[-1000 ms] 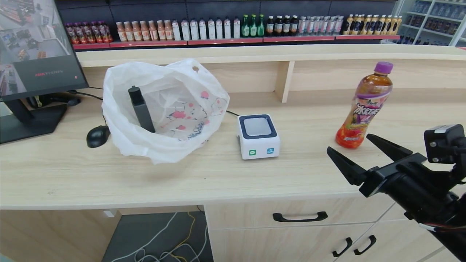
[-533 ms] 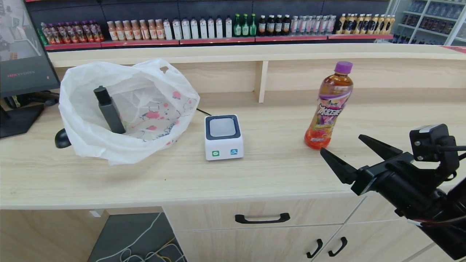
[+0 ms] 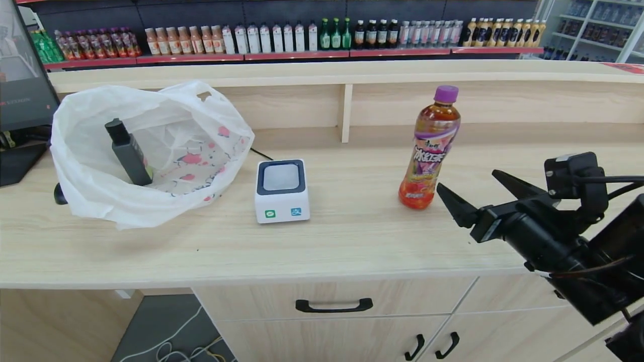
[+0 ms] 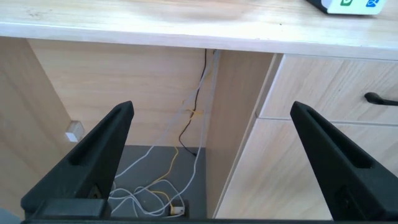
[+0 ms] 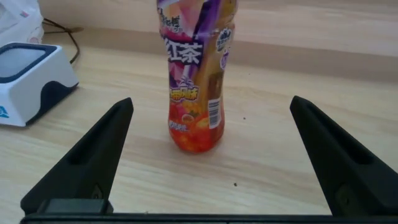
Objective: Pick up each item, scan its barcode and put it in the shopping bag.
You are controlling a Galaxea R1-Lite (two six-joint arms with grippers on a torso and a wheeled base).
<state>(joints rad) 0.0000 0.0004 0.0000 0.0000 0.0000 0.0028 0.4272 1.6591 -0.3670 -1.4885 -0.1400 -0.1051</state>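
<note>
Wears matte black from end to end. Ends in a right claw [image 3: 466, 178] of two long wedge-shaped fingers [image 3: 455, 205], broad at the root, narrowing to sharp tips, flat on the inner faces. Carries just behind the claw a boxy black camera block [image 3: 571, 175] with a pale grey patch on top, set on a short bracket. Trails thin black cables [image 3: 620, 180] back from that block, plus one thin dark wire [image 3: 588, 270] bowed across the thick rounded housing [image 3: 546, 240] behind the claw. Repeats the same black tapered wedges on the left claw [image 4: 212, 106], each with a small notch toward its base.
</note>
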